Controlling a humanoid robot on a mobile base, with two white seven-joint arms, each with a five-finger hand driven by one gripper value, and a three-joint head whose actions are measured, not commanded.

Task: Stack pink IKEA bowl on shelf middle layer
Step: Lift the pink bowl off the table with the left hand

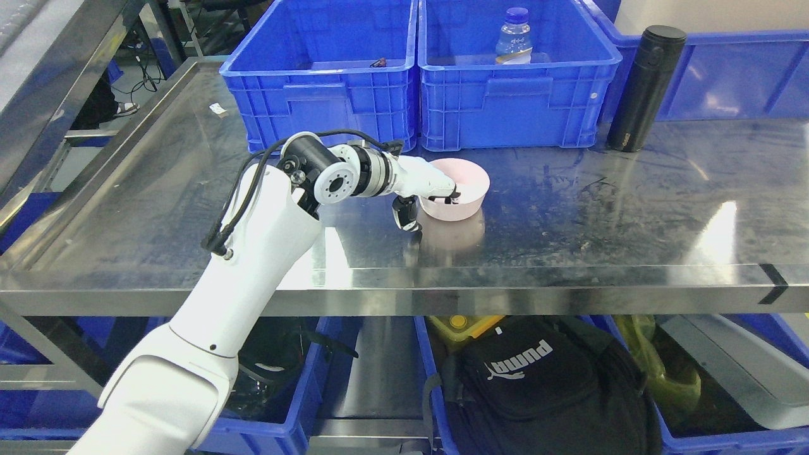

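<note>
Reaching in from the lower left, our left hand [430, 189] is at the near-left rim of the pink bowl [464, 189]: the fingers [450, 188] hook over the rim into the bowl, and the thumb [404, 213] is still clear of the outer wall. We see the bowl resting upright on the steel shelf [569, 208], about mid-depth, its faint reflection showing just below it. Behind it stand two blue crates side by side against the back; the left crate [319, 95] holds a small dark item we cannot make out, and the right crate [515, 95] holds a water bottle [513, 38] with a blue cap. A black flask [644, 88] stands upright to the right of the crates, well apart from the bowl. Below the shelf we see a black bag [537, 385] in a lower bin
</note>
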